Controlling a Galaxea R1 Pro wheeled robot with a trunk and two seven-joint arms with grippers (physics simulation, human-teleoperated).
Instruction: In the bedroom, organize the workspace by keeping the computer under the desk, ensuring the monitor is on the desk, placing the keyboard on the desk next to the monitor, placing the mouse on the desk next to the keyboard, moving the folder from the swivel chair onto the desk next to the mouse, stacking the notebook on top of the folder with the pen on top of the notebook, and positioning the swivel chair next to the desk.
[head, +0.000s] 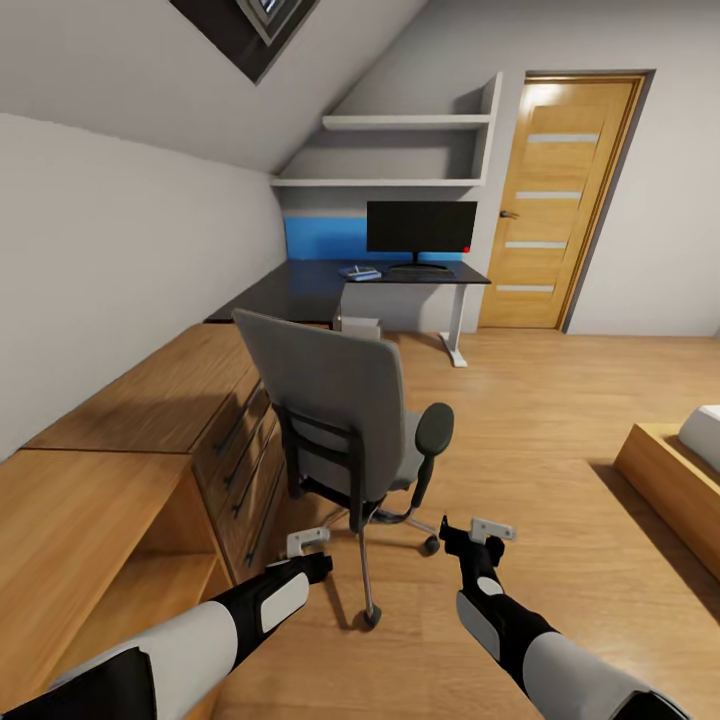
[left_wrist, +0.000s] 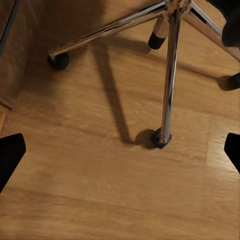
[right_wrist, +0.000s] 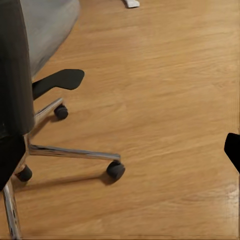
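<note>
The grey swivel chair (head: 340, 400) stands just ahead with its back toward me, and the backrest hides the seat, so the folder is hidden. Its silver star base (left_wrist: 167, 75) and castors (right_wrist: 115, 170) show in the wrist views. At the far wall, the black desk (head: 300, 290) carries the monitor (head: 420, 228) and a small blue flat item (head: 358, 271). The white-grey computer (head: 358, 324) sits under the desk. Keyboard, mouse, notebook and pen are too small to tell. My left gripper (head: 308, 548) and right gripper (head: 478, 535) hang open and empty above the floor, on either side of the chair's base.
Low wooden drawer cabinets (head: 150, 400) run along the left wall up to the desk. A wooden door (head: 560, 200) stands right of the desk, with wall shelves (head: 400, 150) above it. A bed corner (head: 680, 460) juts in at the right. Open plank floor (head: 540, 400) lies right of the chair.
</note>
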